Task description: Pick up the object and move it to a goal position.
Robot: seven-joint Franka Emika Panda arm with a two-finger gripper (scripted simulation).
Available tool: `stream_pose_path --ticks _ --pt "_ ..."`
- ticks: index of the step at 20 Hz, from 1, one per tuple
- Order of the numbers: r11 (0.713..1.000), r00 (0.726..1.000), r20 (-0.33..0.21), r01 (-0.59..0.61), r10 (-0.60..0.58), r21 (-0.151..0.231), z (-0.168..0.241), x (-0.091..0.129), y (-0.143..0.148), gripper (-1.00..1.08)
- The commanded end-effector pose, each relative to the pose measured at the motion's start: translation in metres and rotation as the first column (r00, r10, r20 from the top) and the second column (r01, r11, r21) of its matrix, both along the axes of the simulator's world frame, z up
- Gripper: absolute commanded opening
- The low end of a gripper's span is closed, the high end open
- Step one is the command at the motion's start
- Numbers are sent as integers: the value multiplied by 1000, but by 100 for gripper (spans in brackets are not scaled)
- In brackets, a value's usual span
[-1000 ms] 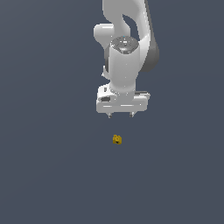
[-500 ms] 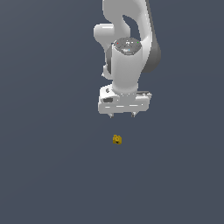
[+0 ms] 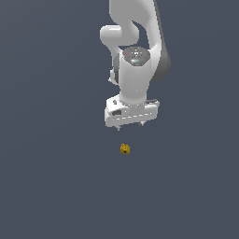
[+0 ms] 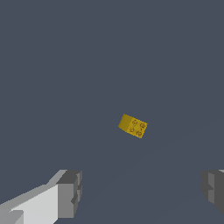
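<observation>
The object (image 3: 124,149) is a tiny yellow-gold block with small dark marks, lying on the dark grey surface. In the exterior view my white gripper (image 3: 130,126) hangs just above and slightly behind it, not touching it. In the wrist view the object (image 4: 133,125) lies ahead of the gap between my two grey fingertips (image 4: 70,192), which stand wide apart with nothing between them. The gripper is open and empty.
The flat dark grey surface (image 3: 51,177) stretches all around. The white arm (image 3: 135,51) rises behind the gripper. No other objects show.
The gripper has rotated a little about its vertical axis and shifted slightly. The object has not moved.
</observation>
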State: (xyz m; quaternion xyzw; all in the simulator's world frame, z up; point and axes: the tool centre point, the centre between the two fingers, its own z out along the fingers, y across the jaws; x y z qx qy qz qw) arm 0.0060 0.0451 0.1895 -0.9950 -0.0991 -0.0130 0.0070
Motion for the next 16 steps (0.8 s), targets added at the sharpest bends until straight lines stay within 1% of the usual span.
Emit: stream_pose_path --ticks 1,4,8,12,16 --pt "999 999 -1 -53 53 -4 -5 2 -1 100" --pt "992 992 -3 -129 129 -10 -13 5 -2 100" --pt "971 971 -7 -240 240 -16 -24 9 -3 100" --pt "937 938 -11 -348 347 -21 -35 12 -4 100" --pt "892 893 -15 -451 450 -24 -46 16 -5 100"
